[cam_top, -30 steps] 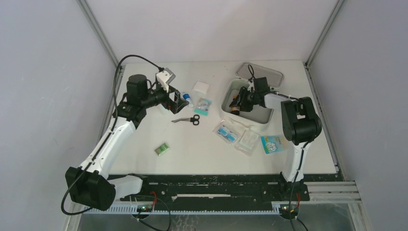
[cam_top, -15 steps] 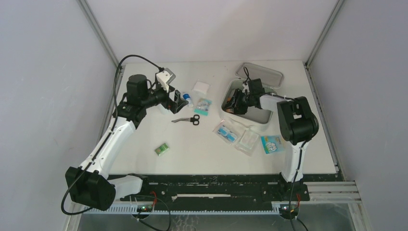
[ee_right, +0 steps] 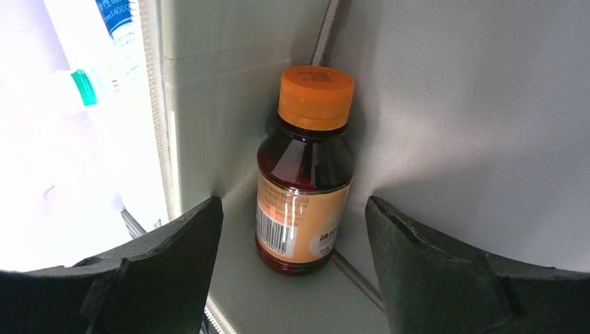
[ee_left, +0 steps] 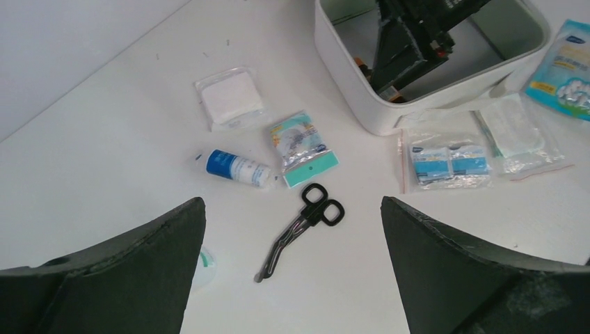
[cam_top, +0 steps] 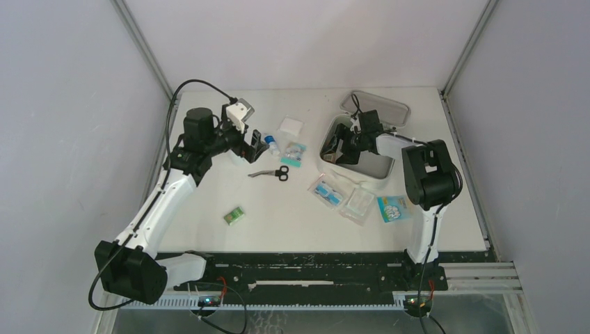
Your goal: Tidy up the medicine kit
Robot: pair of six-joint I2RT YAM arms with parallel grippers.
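Near table: green packet [cam_top: 234, 216], clear packets [cam_top: 327, 189], scissors [cam_top: 278, 172], none packed yet, so plenty left imo.
Left gripper [cam_top: 259, 144]: spread wide, empty, near the blue-label bottle [ee_left: 233, 168].
Medicine kit [ee_left: 348, 90]: far right, lid open.
Right gripper [ee_right: 292, 202]: inside the kit, fingers apart, amber bottle [ee_right: 304, 181] let go, on its side in the corner.

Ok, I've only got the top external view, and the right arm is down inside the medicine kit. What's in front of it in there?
Observer: A brown bottle with an orange cap sits in a corner of the medicine kit, against its pale grey wall.
Operator: Is it gripped?
Observer: No. The right fingers are open, one on either side of the bottle, and neither touches it.
Operator: And the other arm?
Observer: The left fingers are open and empty. In the left wrist view the scissors lie between them, untouched.
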